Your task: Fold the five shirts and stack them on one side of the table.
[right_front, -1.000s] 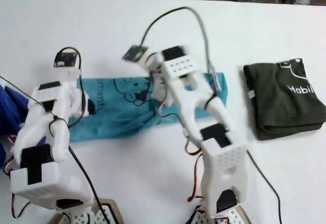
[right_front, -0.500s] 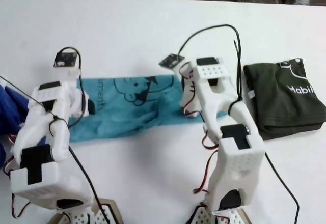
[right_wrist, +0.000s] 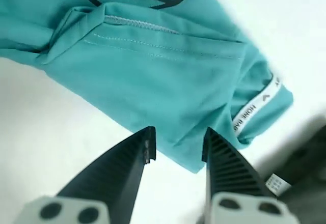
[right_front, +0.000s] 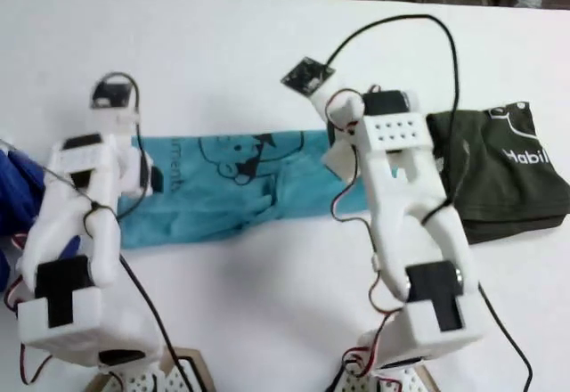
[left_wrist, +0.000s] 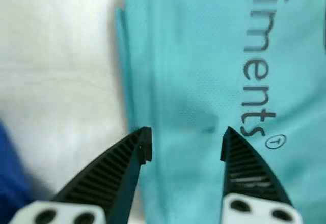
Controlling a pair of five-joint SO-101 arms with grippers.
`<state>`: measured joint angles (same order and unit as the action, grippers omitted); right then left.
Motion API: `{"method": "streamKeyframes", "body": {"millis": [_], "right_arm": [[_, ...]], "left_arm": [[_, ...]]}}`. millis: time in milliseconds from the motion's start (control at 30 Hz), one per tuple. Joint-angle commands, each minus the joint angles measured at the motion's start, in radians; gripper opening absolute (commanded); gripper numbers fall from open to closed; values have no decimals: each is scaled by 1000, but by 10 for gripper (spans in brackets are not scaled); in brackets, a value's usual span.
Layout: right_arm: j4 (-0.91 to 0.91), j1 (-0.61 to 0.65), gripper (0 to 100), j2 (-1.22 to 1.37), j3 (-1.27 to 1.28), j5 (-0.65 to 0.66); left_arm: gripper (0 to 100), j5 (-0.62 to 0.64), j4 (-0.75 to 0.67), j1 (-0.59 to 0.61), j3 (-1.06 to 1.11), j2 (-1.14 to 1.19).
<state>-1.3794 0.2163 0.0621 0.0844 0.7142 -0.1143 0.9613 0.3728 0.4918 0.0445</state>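
A teal shirt (right_front: 240, 187) lies folded into a long strip across the middle of the table. My left gripper (left_wrist: 186, 142) hovers open over its left end, close to the printed lettering; in the high view this gripper (right_front: 148, 178) sits at that end. My right gripper (right_wrist: 178, 145) is open above the shirt's right end (right_wrist: 168, 71), near the collar label; from above, this gripper (right_front: 343, 156) is at that end. Neither holds anything. A dark green shirt (right_front: 499, 174) lies folded at the table's right side, and its edge (right_wrist: 310, 183) shows beside the right gripper.
A blue cloth (right_front: 13, 200) bunches at the table's left edge, beside the left arm, and its corner (left_wrist: 10, 178) shows in the left wrist view. Bare white tabletop (right_front: 223, 53) stretches behind the shirts. Cables loop over the right arm.
The right arm has swung to the right, from over the middle of the teal shirt to its right end beside the dark green shirt. The left arm has shifted only slightly.
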Motion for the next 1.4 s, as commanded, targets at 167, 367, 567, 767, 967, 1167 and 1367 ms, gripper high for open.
{"method": "streamKeyframes", "body": {"millis": [167,367,567,767,967,1167,1367], "right_arm": [[-38,-16,159,-108,5,8],[-73,-16,159,-110,-2,8],[-73,-16,159,-136,-2,8],[-111,-15,159,-236,0,8],[-150,-16,159,-314,5,9],[-153,-16,159,-320,5,9],[-163,-16,159,-326,5,9]], "left_arm": [[290,14,78,91,-102,-69],[292,81,60,124,-101,48],[294,91,80,86,-105,160],[291,91,313,20,-320,321],[290,84,555,-6,-621,565],[273,83,651,-9,-800,726],[41,83,649,-28,-826,763]]}}
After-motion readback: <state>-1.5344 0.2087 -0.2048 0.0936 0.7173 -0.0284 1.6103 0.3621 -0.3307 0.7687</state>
